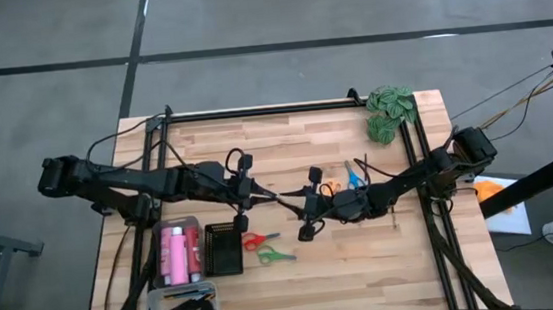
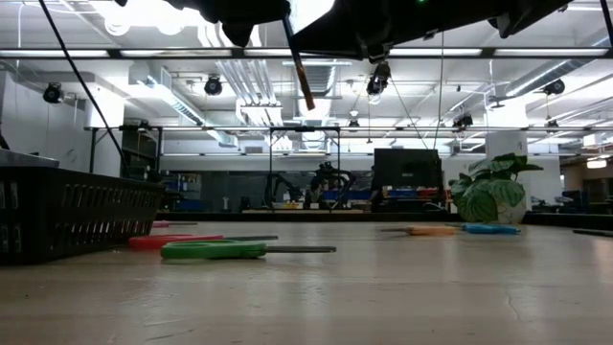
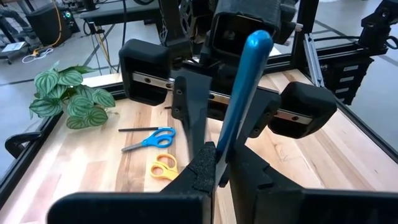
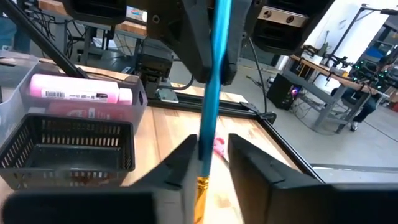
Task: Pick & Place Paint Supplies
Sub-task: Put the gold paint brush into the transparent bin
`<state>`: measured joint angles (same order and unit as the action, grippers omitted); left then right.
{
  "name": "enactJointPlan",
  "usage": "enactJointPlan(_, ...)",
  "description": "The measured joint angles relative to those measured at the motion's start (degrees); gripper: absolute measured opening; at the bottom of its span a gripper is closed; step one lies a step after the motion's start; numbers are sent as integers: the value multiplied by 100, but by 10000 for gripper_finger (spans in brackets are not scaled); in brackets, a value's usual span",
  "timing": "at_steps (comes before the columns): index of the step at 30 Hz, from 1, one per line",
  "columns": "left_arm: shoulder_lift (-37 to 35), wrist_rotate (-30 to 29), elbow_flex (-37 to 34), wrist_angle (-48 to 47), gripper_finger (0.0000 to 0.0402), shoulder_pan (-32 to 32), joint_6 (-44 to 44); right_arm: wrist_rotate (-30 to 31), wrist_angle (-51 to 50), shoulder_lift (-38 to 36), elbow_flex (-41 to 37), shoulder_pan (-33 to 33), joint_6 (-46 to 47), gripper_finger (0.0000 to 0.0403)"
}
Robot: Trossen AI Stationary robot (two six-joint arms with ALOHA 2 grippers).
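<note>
Blue-handled brush (image 3: 245,93) — pinched by left tool (image 3: 217,165), right tool (image 4: 208,155) around it

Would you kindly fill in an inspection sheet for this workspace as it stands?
Surface: wooden table, front right part bare.
Job's things: blue-handled brush held in mid-air; red scissors, green scissors, orange scissors and blue scissors lie loose; pink bottles in clear bin; brushes in tray; black basket.
Clutter: green leafy clump.
Grippers: left gripper jaws shut on brush; right gripper jaws open around it.
Cables: thin lines off the table's right.
Surroundings: workshop benches; a person seen.
</note>
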<state>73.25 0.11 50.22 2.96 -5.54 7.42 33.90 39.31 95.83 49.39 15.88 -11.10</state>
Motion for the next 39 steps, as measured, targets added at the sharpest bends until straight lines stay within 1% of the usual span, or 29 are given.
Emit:
enactJointPlan(4,0,19,0,-3,23,-2,-17,50,3,-8,2,-4,303,139)
enactJointPlan(9,7,36,0,-35,23,-4,-17,56,28,-13,11,-7,342,201)
enactJointPlan(15,7,27,0,-22,23,-4,-15,47,19,-13,13,-4,348,247)
enactJointPlan(19,7,12,0,-15,23,-4,-13,36,10,-13,11,18,365,259)
enactJointPlan(25,7,-5,0,-1,23,-2,4,30,-45,-66,11,237,381,260)
enactJointPlan(27,7,-5,0,-2,23,-2,4,30,-194,-148,13,338,523,260)
enactJointPlan(32,7,-5,0,-17,23,-2,4,59,-1148,-519,11,562,960,260)
enactJointPlan(39,7,-5,0,-22,23,-2,4,60,-2545,-1161,11,718,1613,260)
